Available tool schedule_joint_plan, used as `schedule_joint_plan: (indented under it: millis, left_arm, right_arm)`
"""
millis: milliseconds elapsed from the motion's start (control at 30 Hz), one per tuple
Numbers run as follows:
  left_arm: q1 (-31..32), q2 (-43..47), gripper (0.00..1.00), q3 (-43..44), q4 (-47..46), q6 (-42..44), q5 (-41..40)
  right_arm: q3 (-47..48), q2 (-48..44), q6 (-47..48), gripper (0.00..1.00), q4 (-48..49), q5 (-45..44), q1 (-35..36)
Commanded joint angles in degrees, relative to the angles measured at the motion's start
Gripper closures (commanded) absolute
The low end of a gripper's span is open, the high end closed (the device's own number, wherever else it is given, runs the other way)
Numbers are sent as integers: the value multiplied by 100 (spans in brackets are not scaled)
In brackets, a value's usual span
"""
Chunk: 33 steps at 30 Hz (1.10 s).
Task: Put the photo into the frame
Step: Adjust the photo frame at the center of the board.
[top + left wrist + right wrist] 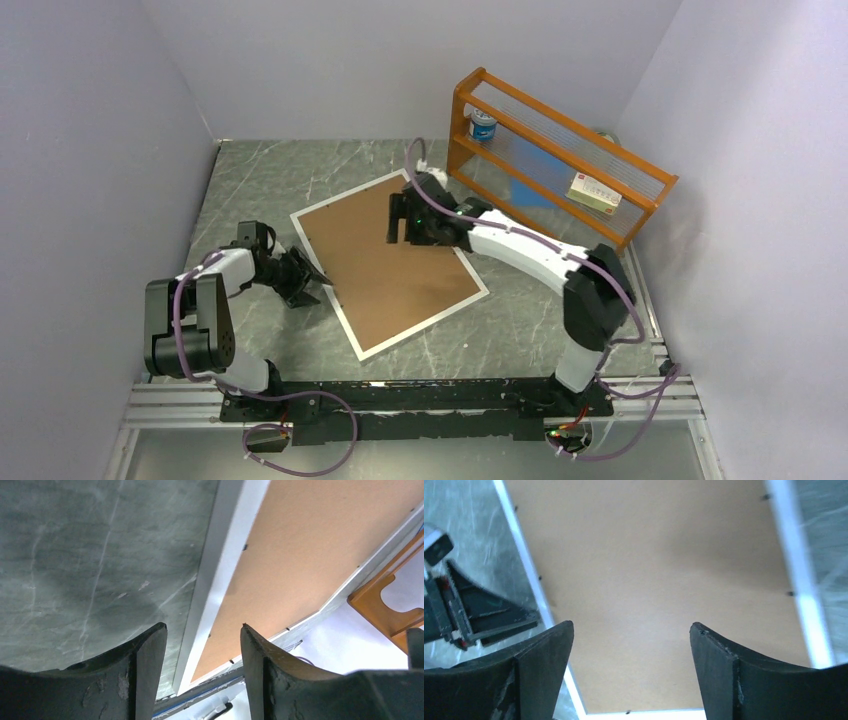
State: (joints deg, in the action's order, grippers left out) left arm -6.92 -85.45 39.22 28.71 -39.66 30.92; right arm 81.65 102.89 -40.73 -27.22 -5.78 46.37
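So the left gripper (305, 278) sits open and empty astride the frame (425, 324) edge, probably to lift it, right gripper (405, 225) likewise open and empty over the backing board (385, 265).

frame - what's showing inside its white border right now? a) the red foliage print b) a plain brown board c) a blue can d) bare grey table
B: in the top view a plain brown board fills the whole opening of the frame, and both wrist views show the same brown surface, with no print in sight.
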Motion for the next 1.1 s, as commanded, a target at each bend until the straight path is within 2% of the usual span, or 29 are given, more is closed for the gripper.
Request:
schedule_joint_plan:
  millis: [0, 267, 467, 600, 833, 1067]
  left_arm:
    - [-7, 292, 38, 404, 71, 66, -145]
    - [-17, 183, 32, 507, 86, -172, -576]
    - [-47, -86, 29, 673, 33, -244, -695]
    - [-116, -368, 26, 898, 185, -141, -946]
    - [-408, -939, 27, 1143, -20, -257, -692]
    - [-590, -1593, 29, 1826, 91, -133, -566]
  right_arm:
    - [-307, -570, 101, 8, -614, -1452, -344]
    - [-549, -393, 141, 6, -951, -1511, -1099]
    - [-893, -160, 304, 5, -558, -580, -1489]
    - [-1091, -62, 388, 4, -255, -79, -1555]
    - [-1367, 95, 415, 4, 78, 451, -1578]
    - [-1867, -121, 548, 5, 684, 1313, -1567]
